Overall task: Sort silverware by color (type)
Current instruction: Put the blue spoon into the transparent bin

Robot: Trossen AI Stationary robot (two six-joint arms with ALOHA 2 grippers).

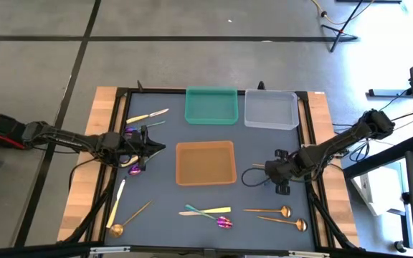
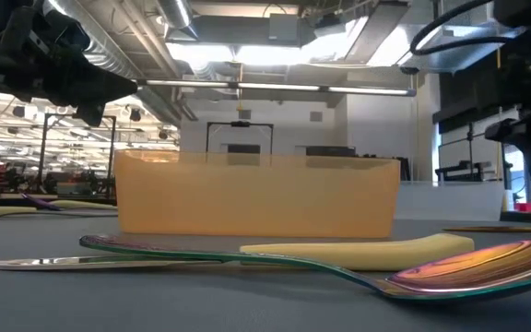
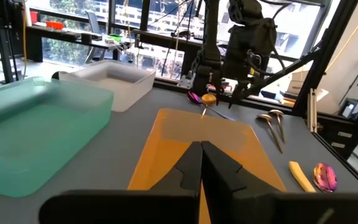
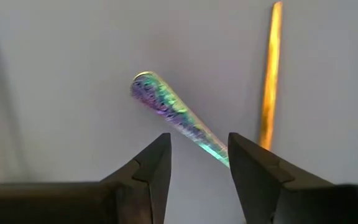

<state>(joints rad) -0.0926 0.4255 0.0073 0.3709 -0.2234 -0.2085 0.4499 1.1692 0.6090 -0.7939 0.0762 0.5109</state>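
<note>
Barely begun: green tray (image 1: pixel 211 106), clear tray (image 1: pixel 271 110) and orange tray (image 1: pixel 205 163) all bare, silverware (image 1: pixel 206 212) scattered across table (image 1: pixel 156 193). Right gripper (image 4: pixel 196 163) jaws spread over an iridescent handle (image 4: pixel 166 106); left gripper (image 3: pixel 201 160) pressed together, holding nothing.

The iridescent handle (image 4: pixel 171 114) runs down behind the right gripper's fingers (image 4: pixel 149 169), so its business end is hidden: spoon, fork or knife, no telling. In the low view the iridescent spoon (image 2: pixel 473 266) is cut off at three o'clock, and the orange tray (image 2: pixel 256 195) blocks everything behind it.
</note>
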